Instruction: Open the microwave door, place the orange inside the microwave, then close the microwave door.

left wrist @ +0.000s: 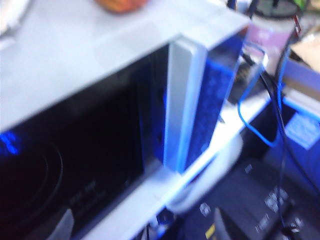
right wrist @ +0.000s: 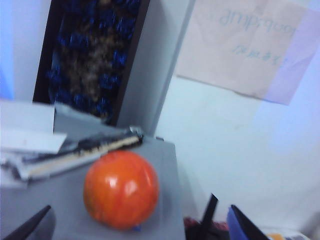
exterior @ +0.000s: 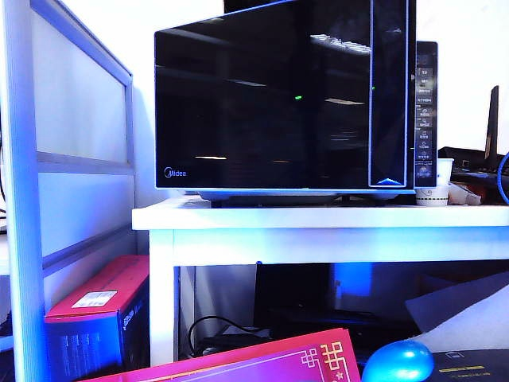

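- Left gripper (left wrist: 142, 231): hung over the front top corner of the big boxy black microwave (exterior: 425, 103); fingers barely showed, spread wide, nothing between them.
- Large glossy black glass microwave door (exterior: 262, 103): seemed to stand slightly ajar, its handle edge forward of the button column. Judged stiff, hinged and slick; best taken by the vertical handle strip, not the glass.
- Small round bright orange fruit (right wrist: 121, 189): sat on the microwave's grey top, not yet inside. Judged light, firm, smooth-skinned and apt to roll; best pinched across its widest middle, gently enough not to bruise it.
- Right gripper (right wrist: 120, 224): hovered just short of the orange, jaws wide apart to either side, empty.
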`<move>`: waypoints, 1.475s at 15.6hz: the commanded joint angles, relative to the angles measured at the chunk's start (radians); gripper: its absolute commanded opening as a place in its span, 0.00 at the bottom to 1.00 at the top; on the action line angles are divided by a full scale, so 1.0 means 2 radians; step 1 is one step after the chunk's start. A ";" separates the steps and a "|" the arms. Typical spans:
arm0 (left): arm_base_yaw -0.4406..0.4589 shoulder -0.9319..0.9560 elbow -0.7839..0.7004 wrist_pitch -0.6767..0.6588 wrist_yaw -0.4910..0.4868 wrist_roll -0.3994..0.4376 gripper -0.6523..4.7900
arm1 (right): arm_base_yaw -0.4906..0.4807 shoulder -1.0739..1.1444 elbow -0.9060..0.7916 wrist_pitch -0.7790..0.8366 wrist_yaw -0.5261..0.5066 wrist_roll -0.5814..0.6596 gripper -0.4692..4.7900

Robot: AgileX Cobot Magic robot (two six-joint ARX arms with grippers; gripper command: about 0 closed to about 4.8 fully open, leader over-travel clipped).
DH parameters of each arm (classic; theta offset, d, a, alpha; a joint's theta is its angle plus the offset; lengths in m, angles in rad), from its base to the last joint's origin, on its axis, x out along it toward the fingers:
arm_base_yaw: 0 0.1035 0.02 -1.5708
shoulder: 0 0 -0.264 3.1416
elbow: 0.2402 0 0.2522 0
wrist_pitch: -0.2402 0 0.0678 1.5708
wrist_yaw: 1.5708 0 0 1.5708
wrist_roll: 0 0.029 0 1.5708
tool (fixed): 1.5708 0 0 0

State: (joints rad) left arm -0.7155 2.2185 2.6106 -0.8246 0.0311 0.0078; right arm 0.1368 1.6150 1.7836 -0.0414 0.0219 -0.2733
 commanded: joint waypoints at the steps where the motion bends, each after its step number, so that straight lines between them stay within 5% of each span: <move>1: -0.001 0.012 -0.010 -0.090 0.009 -0.010 0.80 | 0.000 0.024 0.002 0.056 -0.005 0.035 1.00; 6: -0.002 0.011 -0.010 -0.103 0.030 -0.010 0.80 | 0.000 0.069 0.009 0.111 -0.012 0.059 1.00; 14: -0.002 0.011 -0.010 -0.105 0.030 -0.010 0.80 | 0.000 0.215 0.239 0.019 -0.012 0.058 1.00; 23: -0.003 0.011 -0.010 -0.105 0.030 -0.010 0.80 | 0.000 0.247 0.246 0.006 0.002 0.043 1.00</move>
State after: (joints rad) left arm -0.7174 2.2078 2.6141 -0.8764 0.0654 0.0177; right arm 0.1364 2.1139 2.2692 -0.0414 0.0242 -0.1844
